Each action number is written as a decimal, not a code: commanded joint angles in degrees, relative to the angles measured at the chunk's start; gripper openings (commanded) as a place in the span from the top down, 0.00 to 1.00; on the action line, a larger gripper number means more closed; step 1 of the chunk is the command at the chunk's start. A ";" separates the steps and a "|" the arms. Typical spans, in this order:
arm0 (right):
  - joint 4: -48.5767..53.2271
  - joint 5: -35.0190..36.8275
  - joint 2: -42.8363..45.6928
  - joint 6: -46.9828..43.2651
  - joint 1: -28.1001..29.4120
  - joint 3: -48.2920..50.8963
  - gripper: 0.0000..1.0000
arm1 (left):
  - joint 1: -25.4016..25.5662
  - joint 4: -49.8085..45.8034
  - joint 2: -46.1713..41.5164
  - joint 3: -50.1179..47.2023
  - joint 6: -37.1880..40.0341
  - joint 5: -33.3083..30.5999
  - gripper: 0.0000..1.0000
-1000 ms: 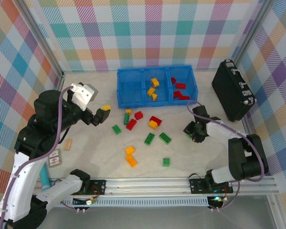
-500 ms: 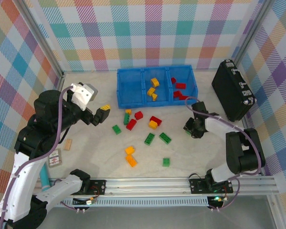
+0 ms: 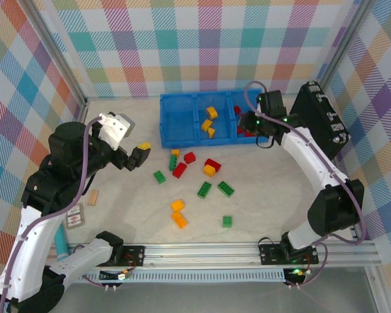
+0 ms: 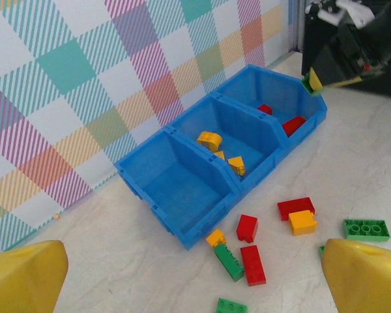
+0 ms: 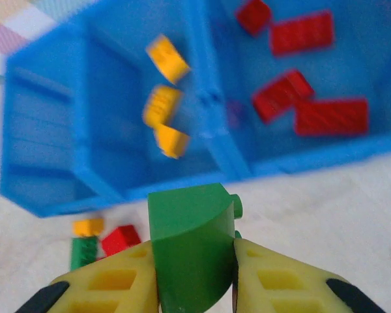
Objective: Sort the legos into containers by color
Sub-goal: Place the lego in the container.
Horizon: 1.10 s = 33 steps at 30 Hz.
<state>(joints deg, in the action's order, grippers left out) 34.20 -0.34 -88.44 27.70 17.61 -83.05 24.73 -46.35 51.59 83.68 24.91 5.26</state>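
Note:
My right gripper (image 3: pixel 251 122) hangs over the near edge of the blue tray's (image 3: pixel 194 96) right compartment, shut on a green lego (image 5: pixel 192 254). In the right wrist view the tray (image 5: pixel 215 143) lies below. Its right compartment holds red legos (image 5: pixel 326 117), the middle one holds yellow legos (image 5: pixel 163 104), and the left one (image 3: pixel 176 124) looks bare. My left gripper (image 3: pixel 138 156) hovers open left of the tray, nothing between its yellow fingers (image 4: pixel 352 274). Loose red (image 3: pixel 180 170), green (image 3: pixel 225 188) and orange (image 3: pixel 178 215) legos lie scattered on the table in front of the tray.
A black hard case (image 3: pixel 319 124) stands right of the tray, close behind my right arm. A tan wooden block (image 3: pixel 92 197) and a small card (image 3: pixel 75 217) lie at the near left. An aluminium rail (image 3: pixel 247 251) runs along the front edge.
My right gripper closed on the green lego at the table's right side, lifted it and carried it back to the tray's right end. The left arm stayed still.

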 commanded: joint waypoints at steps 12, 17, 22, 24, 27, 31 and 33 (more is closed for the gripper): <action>2.42 -11.26 -30.05 -11.30 7.33 -37.56 0.69 | 0.54 -0.14 2.45 1.83 0.76 -1.45 0.00; 2.35 -11.44 -40.23 -13.49 9.74 -48.20 0.69 | 0.52 -0.61 2.98 2.31 0.80 -1.78 0.00; 2.19 -11.96 -47.66 -14.27 11.03 -53.78 0.70 | 0.54 -0.76 3.40 2.98 1.02 -1.92 0.00; 1.40 -11.44 -49.34 -14.80 11.69 -54.00 0.70 | 0.52 -0.92 3.56 2.98 0.94 -1.92 0.00; 0.28 -12.12 -51.98 -14.71 12.40 -54.49 0.69 | 0.51 -1.16 3.95 2.89 0.94 -1.92 0.00; 0.00 -11.62 -54.23 -15.03 12.98 -55.38 0.68 | 0.50 -1.03 4.39 3.32 0.93 -1.70 0.00; -0.23 -11.53 -54.55 -15.33 13.13 -55.38 0.64 | 0.49 -1.08 4.56 3.58 0.89 -1.52 0.00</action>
<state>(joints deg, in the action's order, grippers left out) 34.35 -11.42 -141.12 13.85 29.82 -136.86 24.73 -46.57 56.21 85.34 25.15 3.77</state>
